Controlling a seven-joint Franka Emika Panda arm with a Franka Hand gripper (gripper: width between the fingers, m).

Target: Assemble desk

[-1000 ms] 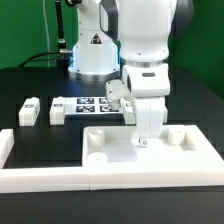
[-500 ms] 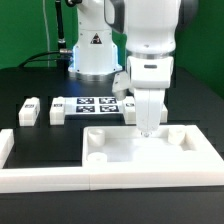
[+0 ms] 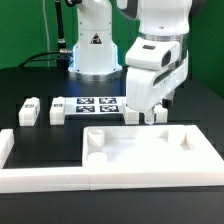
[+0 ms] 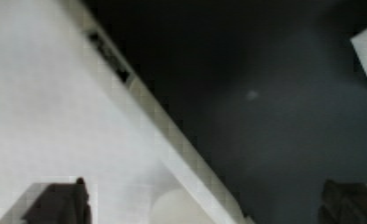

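Presently gripper (image 3: 155,117) hangs open over tabletop panel (image 3: 135,152) far rim

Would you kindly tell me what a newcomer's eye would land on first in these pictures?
The big white arm dominates the exterior view, its open gripper empty at the far edge of the wide white tabletop panel. Toward the exterior view's left, the outer leg and the inner leg, small tagged blocks, lie on the black table beside the marker board.
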